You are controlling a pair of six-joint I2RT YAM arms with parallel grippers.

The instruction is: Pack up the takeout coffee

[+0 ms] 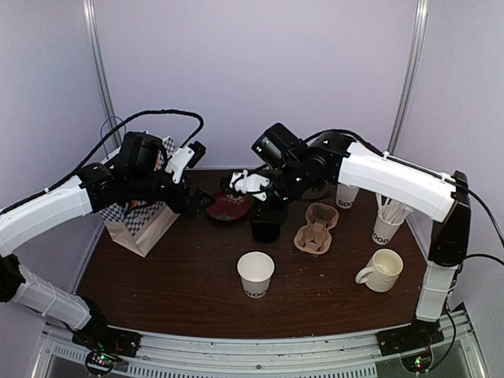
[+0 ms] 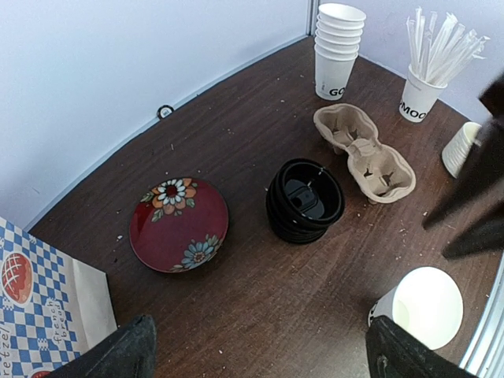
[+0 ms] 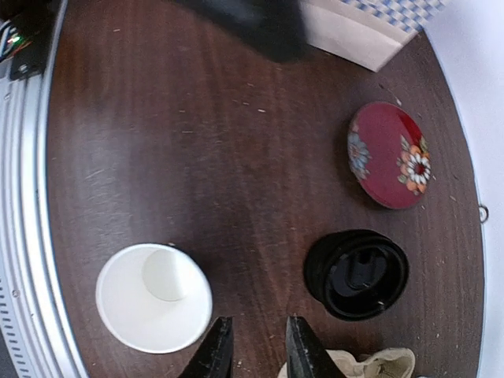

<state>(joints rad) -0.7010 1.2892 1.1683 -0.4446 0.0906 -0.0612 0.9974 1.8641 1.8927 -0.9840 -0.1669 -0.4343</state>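
A lidless white paper cup [image 1: 255, 272] with black lettering stands at the front middle; it also shows in the left wrist view [image 2: 425, 305] and the right wrist view [image 3: 153, 297]. A stack of black dome lids [image 1: 266, 222] [image 2: 305, 200] [image 3: 357, 273] sits behind it. The brown pulp carrier [image 1: 316, 228] [image 2: 365, 152] lies empty to the right of the lids. My right gripper [image 1: 264, 201] [image 3: 256, 350] hangs above the table between cup and lids, slightly open and empty. My left gripper [image 1: 203, 201] [image 2: 264, 350] is wide open and empty, near the red plate.
A red flowered plate [image 1: 228, 206] [image 2: 179, 224] lies left of the lids. A checkered paper bag [image 1: 142, 220] stands at the far left. A stack of lidless cups [image 1: 346, 195], a cup of straws [image 1: 386, 224] and a cream mug [image 1: 382, 270] are at the right.
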